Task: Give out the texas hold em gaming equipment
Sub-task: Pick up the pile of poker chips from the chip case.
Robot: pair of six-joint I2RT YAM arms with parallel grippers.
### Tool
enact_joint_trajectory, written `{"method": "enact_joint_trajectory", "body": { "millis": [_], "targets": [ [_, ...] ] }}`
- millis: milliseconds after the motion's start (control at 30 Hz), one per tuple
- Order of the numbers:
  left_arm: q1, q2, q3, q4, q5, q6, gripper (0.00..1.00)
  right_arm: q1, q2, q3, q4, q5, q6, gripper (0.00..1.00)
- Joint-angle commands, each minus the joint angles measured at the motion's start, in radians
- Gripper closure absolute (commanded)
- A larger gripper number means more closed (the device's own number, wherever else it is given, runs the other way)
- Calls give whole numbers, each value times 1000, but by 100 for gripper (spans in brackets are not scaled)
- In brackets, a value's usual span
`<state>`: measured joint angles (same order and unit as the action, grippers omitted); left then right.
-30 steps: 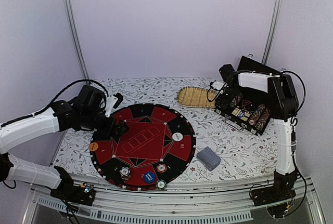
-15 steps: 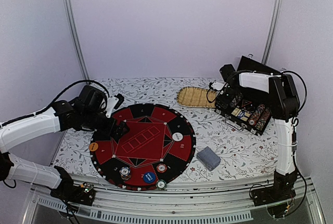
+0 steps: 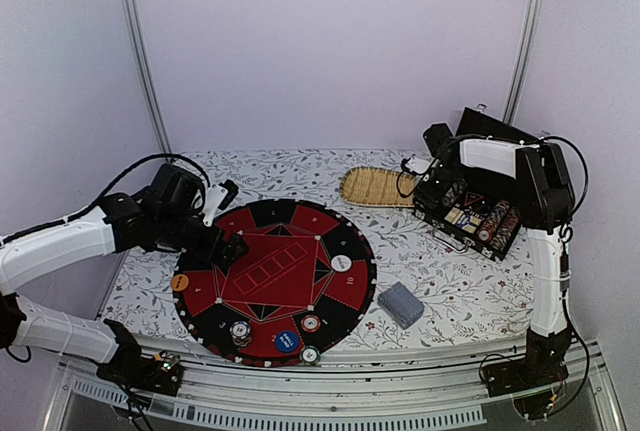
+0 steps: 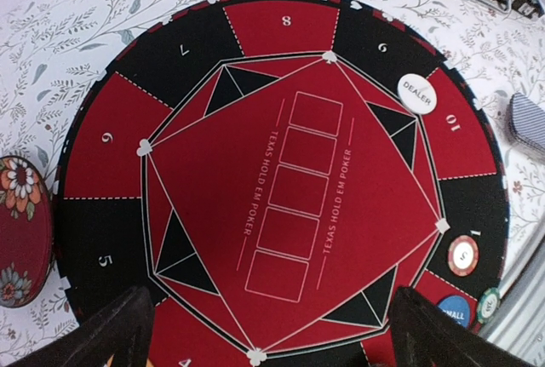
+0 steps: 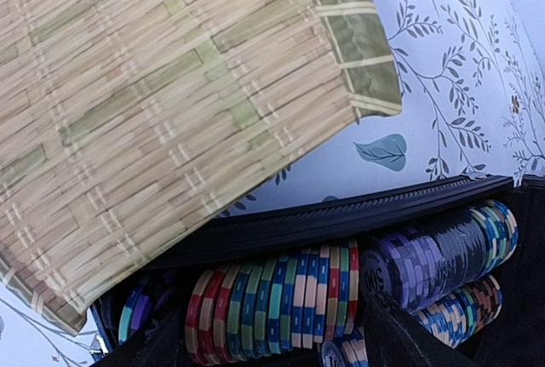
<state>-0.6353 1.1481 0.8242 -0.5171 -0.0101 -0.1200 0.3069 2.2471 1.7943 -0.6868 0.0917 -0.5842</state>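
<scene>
A round red-and-black poker mat lies in the middle. On it sit a white dealer button, an orange button and chips near its front edge. A deck of grey-blue cards lies right of the mat. My left gripper hovers open and empty over the mat's left part. My right gripper is open inside the black chip case, its fingers straddling a row of mixed chips.
An oval straw tray lies just left of the case, touching its rim. A small red patterned dish sits off the mat's left edge, under my left arm. Metal frame posts stand at the back corners.
</scene>
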Motion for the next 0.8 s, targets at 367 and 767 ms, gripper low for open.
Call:
{"method": "enact_joint_trajectory", "body": {
  "millis": [367, 767],
  "targets": [
    [18, -15, 10, 6, 10, 11, 2, -60, 173, 85, -135, -254, 17, 34],
    [19, -18, 9, 6, 7, 10, 2, -60, 69, 82, -74, -242, 56, 96]
  ]
}}
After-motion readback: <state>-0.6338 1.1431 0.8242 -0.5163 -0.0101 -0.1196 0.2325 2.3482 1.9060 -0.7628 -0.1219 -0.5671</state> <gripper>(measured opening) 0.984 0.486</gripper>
